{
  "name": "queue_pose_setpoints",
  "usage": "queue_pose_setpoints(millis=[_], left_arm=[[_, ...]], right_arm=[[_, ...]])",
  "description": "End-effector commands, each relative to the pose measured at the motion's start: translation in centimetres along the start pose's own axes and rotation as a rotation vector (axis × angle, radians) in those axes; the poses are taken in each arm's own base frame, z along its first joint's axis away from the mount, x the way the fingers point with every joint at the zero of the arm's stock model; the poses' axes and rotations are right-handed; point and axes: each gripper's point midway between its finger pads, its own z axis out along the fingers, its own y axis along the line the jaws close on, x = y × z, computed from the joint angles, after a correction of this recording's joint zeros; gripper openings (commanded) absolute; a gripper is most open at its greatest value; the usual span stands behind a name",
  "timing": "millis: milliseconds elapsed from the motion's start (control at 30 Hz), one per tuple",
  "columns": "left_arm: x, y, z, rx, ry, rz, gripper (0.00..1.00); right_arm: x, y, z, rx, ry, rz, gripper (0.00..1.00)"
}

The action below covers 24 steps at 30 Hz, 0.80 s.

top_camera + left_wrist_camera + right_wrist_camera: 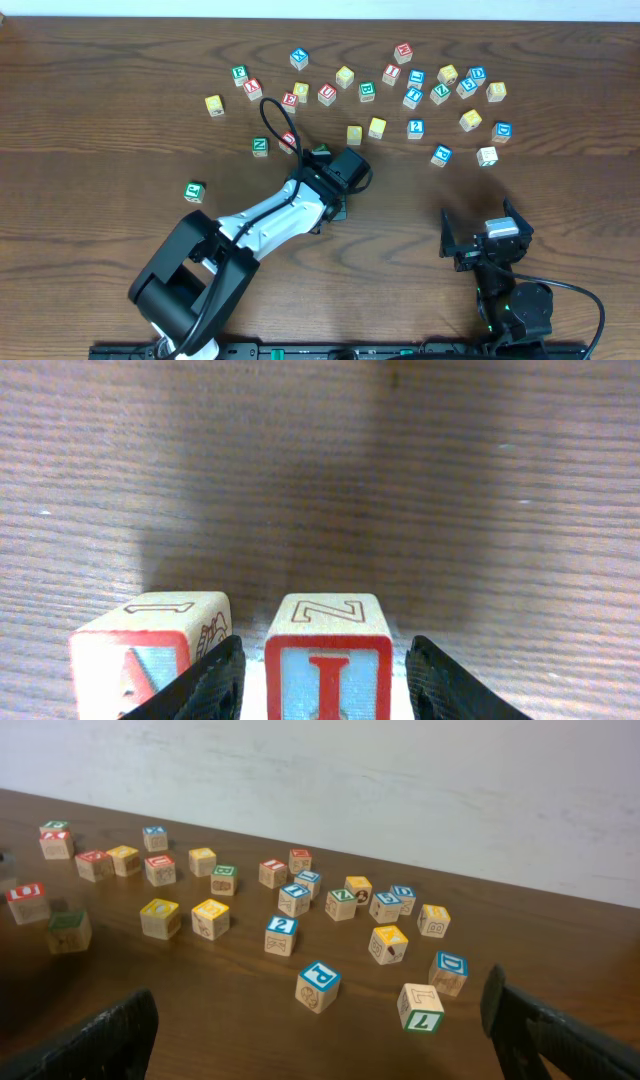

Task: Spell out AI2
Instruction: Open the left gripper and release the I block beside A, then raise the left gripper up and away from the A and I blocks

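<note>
A dark wood-grain table is stretching out beneath both arms, with a pale wall running behind it and loose alphabet cubes lying scattered across its far half. In the left wrist view the left gripper is straddling the I cube, whose red letter is facing the camera with a Z on top. The jaws are standing close to its two flanks, but a thin pale sliver is showing on each side, so I cannot tell whether they are pinching it or only bracketing it. The A cube is sitting just beside it, beyond one finger, its red letter cropped by the frame edge but facing the same way. The step in hand is looking like seating the I next to the A, and doing it well is coming down to alignment and a clean exit. The two front faces should be lying in one line, and the I should be resting flat on the wood before the jaws are spreading. The finger between the cubes should be rising straight up, since any sideways drift is likely to be nudging the A. The 2 cube, with its blue numeral, is lying among the scatter in front of the right wrist camera, well apart from the pair. It is belonging on the free side of the I. The right gripper is hanging near the table's near edge with its jaws spread wide and nothing between them.
</note>
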Motion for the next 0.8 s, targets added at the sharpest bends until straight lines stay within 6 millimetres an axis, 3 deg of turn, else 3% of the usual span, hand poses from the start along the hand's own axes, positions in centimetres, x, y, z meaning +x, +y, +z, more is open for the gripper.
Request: queue_pose_setpoints(millis=[0, 233, 400, 567, 767], left_arm=[[-1.8, -0.6, -2.4, 0.048, -0.062, 0.002, 0.51], [-3.3, -0.9, -6.0, 0.114, -0.136, 0.001, 0.51], [-4.8, -1.1, -9.9, 0.186, -0.226, 0.016, 0.52], [-5.9, -0.8, -14.2, 0.25, -0.328, 0.07, 0.6], [-6.8, 2.1, -17.9, 0.257, -0.401, 0.071, 0.64]], right_arm=[[0.1, -0.3, 0.0, 0.012, 0.002, 0.012, 0.99], [0.1, -0.3, 0.0, 0.012, 0.002, 0.012, 0.99], [0.1, -0.3, 0.0, 0.012, 0.002, 0.012, 0.99], [0.1, -0.3, 0.0, 0.012, 0.002, 0.012, 0.99], [0.1, -0.3, 0.0, 0.012, 0.002, 0.012, 0.99]])
